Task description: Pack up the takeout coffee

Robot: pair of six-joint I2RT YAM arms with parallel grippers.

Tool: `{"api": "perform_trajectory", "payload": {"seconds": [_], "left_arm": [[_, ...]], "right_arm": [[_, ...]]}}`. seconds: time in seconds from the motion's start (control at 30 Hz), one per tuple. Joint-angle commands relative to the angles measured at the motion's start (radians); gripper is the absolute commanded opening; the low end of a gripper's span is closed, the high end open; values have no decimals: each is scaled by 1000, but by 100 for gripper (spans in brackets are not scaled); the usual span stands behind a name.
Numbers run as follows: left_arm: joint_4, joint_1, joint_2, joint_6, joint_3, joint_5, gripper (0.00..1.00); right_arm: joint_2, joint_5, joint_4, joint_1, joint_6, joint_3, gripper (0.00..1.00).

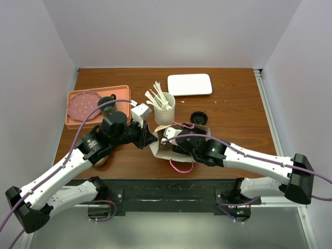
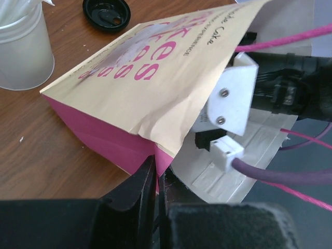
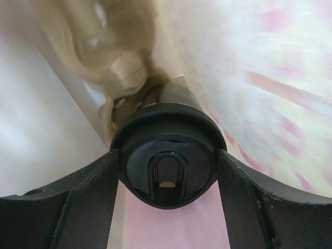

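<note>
Overhead, my left arm (image 1: 78, 155) reached in low from the left. My left claw (image 1: 149, 138) sat at the near lip of the paper bag (image 1: 179, 148), which stood upright on the bench (image 1: 233, 104) just in front of the white cup of stirrers (image 1: 164, 110). My right arm (image 1: 244, 155) came across from the right, its wrist buried in the bag's mouth.

From the left wrist, that claw was pinched fully shut on the bag's edge, tenting the wall so the mouth gaped around my other wrist. A loose black lid (image 2: 106, 13) lay beyond on the bench.

From the right wrist, my right claw (image 3: 167, 155) stood wide yet clamped on the takeout coffee (image 3: 166, 174), a finger against each side of its lid. The cup's base pointed deeper into the bag. To do this well, I judged, I should seat the base against the bag's bottom while the left pinch held steady. Then I should open and back straight out without snagging the paper.
</note>
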Motion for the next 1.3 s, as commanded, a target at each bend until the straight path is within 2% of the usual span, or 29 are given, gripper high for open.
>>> {"api": "perform_trajectory", "payload": {"seconds": [0.0, 0.23, 0.37, 0.6, 0.77, 0.93, 1.27], "left_arm": [[-4, -5, 5, 39, 50, 9, 9], [5, -7, 17, 47, 59, 6, 10], [-4, -7, 25, 47, 67, 7, 10], [-21, -7, 40, 53, 86, -4, 10], [-24, -8, 52, 41, 95, -10, 10], [-37, -7, 67, 29, 113, -11, 10], [-56, -8, 89, 21, 142, -21, 10]], "right_arm": [[-51, -17, -72, -7, 32, 153, 9], [-80, -132, -118, -7, 75, 198, 8], [-79, -294, -122, -5, 92, 199, 8], [-50, -457, -188, -7, 97, 178, 6], [28, -416, -205, -5, 54, 169, 6], [94, -255, -158, -5, 40, 144, 6], [67, -120, -73, -7, 18, 107, 6]]}}
